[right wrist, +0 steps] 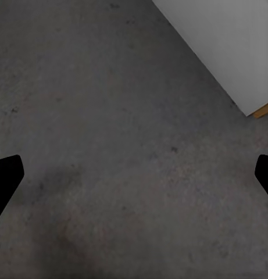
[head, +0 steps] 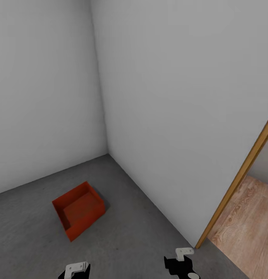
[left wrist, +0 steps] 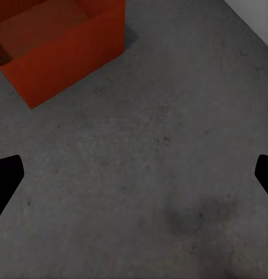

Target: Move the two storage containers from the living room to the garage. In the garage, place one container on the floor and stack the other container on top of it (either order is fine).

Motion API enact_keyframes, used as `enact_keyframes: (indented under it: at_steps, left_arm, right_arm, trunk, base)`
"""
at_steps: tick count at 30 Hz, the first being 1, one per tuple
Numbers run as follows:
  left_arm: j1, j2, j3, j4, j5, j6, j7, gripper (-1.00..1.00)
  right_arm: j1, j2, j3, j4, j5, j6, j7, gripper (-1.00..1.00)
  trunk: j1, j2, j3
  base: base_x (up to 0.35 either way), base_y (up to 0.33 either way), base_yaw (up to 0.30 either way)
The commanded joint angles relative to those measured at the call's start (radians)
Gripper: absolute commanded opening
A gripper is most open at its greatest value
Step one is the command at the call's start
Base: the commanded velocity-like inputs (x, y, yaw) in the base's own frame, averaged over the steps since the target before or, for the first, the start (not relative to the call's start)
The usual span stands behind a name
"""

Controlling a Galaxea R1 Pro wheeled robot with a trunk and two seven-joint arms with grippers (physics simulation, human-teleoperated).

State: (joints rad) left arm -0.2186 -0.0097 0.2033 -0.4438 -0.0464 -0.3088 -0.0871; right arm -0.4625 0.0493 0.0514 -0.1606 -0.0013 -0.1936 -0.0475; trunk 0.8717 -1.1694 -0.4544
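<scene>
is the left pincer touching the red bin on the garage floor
Apart. In the left wrist view, the open left pincer hangs over bare floor, with grey concrete between its fingertips and the storage container.

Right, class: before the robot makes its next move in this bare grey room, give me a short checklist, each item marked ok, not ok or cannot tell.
1. One red-orange open-top storage container sits on the dark grey concrete floor near the corner: ok.
2. Second container stacked on it: not ok; nothing rests on it.
3. Left gripper open and holding nothing, fingers spread over bare floor: ok.
4. Right gripper open and holding nothing: ok.
5. Container upright, opening facing up: ok.
6. Way out: wooden door frame with light wood plank flooring beyond it, at the right: ok; whether the second container lies that way, cannot tell.
</scene>
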Motion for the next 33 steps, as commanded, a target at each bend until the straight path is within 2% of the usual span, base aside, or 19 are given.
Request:
enact_keyframes:
  at_steps: [1,18,33]
  left_arm:
    - [-0.001,-0.001,0.008,0.0,-0.005,-0.003,-0.008,1.0]
    - [-0.001,-0.001,0.008,-0.001,-0.005,-0.003,-0.008,1.0]
    - [-0.001,-0.001,0.008,-0.001,-0.005,-0.003,-0.008,1.0]
  right_arm:
    - [-0.001,0.0,0.005,0.001,0.0,-0.003,-0.005,1.0]
    - [-0.001,0.0,0.005,0.001,0.0,-0.004,-0.005,1.0]
    - [-0.001,0.0,0.005,0.001,0.0,-0.002,-0.005,1.0]
  trunk:
    - [0.0,-0.001,-0.001]
    - [0.0,-0.001,-0.001]
    - [0.0,-0.001,-0.001]
  base:
    - [0.0,0.0,-0.004]
    - [0.0,0.0,-0.009]
    - [0.0,0.0,-0.226]
